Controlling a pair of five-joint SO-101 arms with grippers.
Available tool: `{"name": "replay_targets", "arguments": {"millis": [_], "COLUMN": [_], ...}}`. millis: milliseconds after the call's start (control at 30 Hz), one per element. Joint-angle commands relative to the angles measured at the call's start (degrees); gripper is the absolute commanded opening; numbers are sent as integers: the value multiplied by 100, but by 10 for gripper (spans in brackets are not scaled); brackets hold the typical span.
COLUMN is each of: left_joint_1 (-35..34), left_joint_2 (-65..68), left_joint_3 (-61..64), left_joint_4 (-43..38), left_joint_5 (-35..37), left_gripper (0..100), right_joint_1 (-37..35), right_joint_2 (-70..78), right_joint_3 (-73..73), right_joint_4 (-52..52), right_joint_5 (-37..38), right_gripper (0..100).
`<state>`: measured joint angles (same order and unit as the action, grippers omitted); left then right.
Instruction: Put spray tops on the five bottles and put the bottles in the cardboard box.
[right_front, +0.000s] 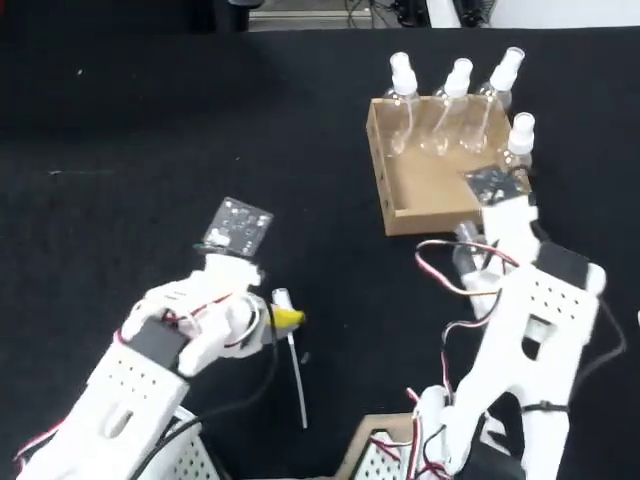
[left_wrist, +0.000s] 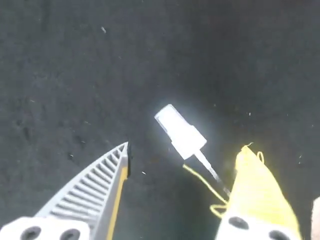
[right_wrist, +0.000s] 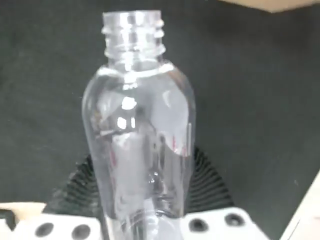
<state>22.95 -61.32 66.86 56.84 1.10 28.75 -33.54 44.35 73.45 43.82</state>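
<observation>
The cardboard box (right_front: 425, 192) holds capped bottles (right_front: 441, 124). My right pincer (right_wrist: 142, 195) pinches an uncapped bottle (right_wrist: 137, 125); my left pincer (left_wrist: 185, 150) gapes beside a spray top (left_wrist: 180, 132).

Black table (right_front: 100, 120), grey floor (right_front: 310, 18) beyond, dark cables (right_front: 365, 10)

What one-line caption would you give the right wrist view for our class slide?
Clear bottle with a bare threaded neck, held in the right gripper over the black table.

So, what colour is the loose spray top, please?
The spray top is white, clearest in the left wrist view.
</observation>
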Motion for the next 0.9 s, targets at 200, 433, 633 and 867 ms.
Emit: {"name": "replay_targets", "arguments": {"millis": [200, 433, 633, 867], "left_joint_1": [593, 602, 646, 620], "left_joint_2": [2400, 3367, 4070, 4747], "left_joint_3": [-1490, -1596, -1754, -2035], "left_joint_4": [-44, -211, -686, -905], "left_joint_5": [1055, 3429, 3464, 3464], "left_gripper": [304, 304, 300, 299], "right_joint_1": [510, 501, 475, 501], "right_joint_2": [-251, -277, -286, -286], "right_joint_3": [31, 734, 910, 927], "right_joint_4": [-18, -809, -897, -879], "right_joint_5": [255, 281, 281, 281], "right_gripper": [11, 11, 11, 11]}}
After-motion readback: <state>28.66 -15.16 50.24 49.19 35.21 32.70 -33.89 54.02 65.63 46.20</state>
